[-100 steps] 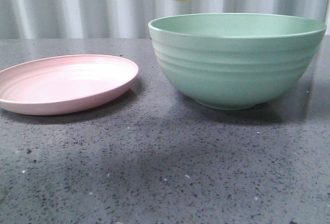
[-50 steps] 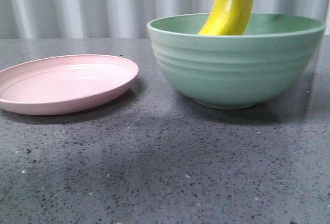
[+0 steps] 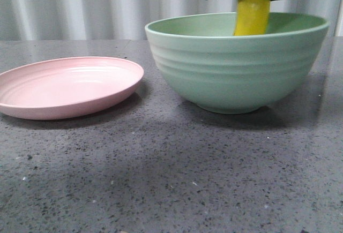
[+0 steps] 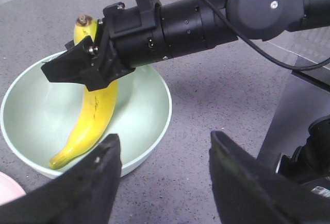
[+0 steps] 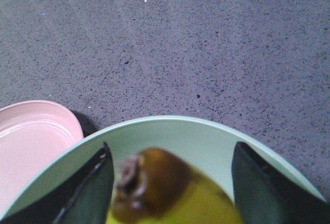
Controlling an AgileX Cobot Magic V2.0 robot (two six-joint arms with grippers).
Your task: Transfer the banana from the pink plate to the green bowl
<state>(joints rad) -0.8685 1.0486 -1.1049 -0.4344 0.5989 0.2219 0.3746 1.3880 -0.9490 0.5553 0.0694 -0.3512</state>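
Gripping the banana [image 4: 95,112] near its stem end, the right gripper [image 4: 85,69] holds it steeply tilted, lower tip down inside the green bowl [image 3: 236,69]. At nine o'clock from the bowl, close beside it on the gray table [image 3: 171,174], sits the pink plate [image 3: 67,85], bare. Nearer the front, the left gripper [image 4: 162,175] hangs above the table with fingers spread wide, holding nothing.

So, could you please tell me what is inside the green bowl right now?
The banana, held upright by the right claw, reaches into the green bowl, tip low near its wall. The bowl floor beneath it is hidden.
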